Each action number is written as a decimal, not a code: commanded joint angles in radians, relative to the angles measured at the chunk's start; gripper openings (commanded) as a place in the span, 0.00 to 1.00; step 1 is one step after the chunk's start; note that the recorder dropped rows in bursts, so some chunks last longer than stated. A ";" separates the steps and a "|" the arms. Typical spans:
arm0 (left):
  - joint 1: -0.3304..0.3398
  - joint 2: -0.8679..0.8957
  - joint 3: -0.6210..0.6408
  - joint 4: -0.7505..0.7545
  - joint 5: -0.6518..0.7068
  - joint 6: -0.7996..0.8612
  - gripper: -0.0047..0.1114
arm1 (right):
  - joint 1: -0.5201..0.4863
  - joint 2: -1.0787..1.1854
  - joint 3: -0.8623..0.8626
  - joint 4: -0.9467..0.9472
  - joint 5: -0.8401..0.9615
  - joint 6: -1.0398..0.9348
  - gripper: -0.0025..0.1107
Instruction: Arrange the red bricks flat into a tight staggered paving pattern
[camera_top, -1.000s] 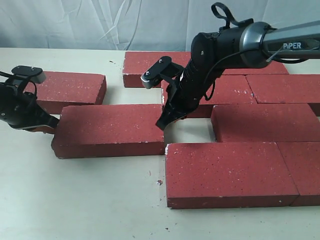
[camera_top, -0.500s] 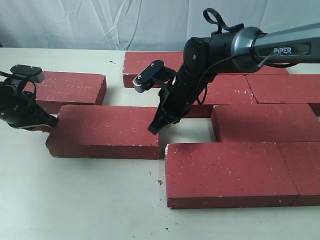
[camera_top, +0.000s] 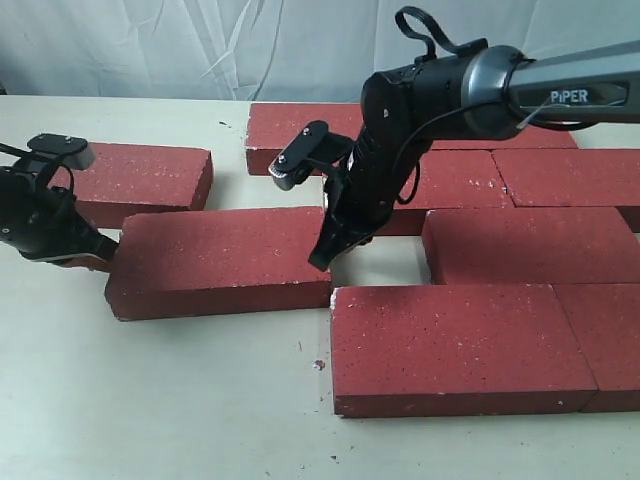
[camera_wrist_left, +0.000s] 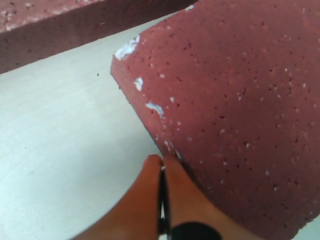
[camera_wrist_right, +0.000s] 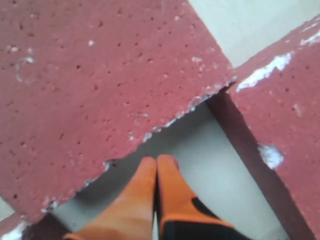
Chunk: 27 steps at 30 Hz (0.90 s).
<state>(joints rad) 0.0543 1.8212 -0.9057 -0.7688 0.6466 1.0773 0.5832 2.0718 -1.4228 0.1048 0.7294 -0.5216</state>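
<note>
Several red bricks lie flat on the table. One loose brick (camera_top: 215, 262) lies slightly askew at centre left, apart from the packed group on the right (camera_top: 530, 245). My left gripper (camera_top: 100, 262) is shut, and its orange fingertips (camera_wrist_left: 162, 159) press the loose brick's (camera_wrist_left: 235, 100) left end. My right gripper (camera_top: 320, 262) is also shut, pointing down into the gap at that brick's right end. In the right wrist view its tips (camera_wrist_right: 157, 160) sit just off the brick's chipped edge (camera_wrist_right: 90, 90), with a neighbouring brick (camera_wrist_right: 285, 115) beside. Neither gripper holds anything.
Another brick (camera_top: 140, 180) lies behind my left gripper. A back brick (camera_top: 300, 135) sits behind the right arm. A long front brick (camera_top: 450, 345) borders the small bare gap (camera_top: 385, 262). White cloth hangs behind the pale table (camera_top: 150, 400).
The loose brick slid left, then back right to about where it was a second ago. The right gripper swung left and returned; the left gripper stayed almost still.
</note>
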 joint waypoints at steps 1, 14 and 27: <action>-0.007 0.000 -0.002 -0.009 0.008 0.006 0.04 | -0.001 -0.035 -0.007 -0.013 0.039 0.004 0.01; -0.007 0.000 -0.002 -0.133 0.005 0.198 0.04 | -0.002 -0.033 -0.007 -0.036 -0.012 0.026 0.01; -0.007 0.000 -0.002 0.137 0.013 0.013 0.04 | -0.044 0.043 -0.007 -0.088 -0.166 0.049 0.01</action>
<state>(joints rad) 0.0543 1.8212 -0.9057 -0.7030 0.6502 1.1446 0.5548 2.0974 -1.4268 0.0357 0.6091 -0.4787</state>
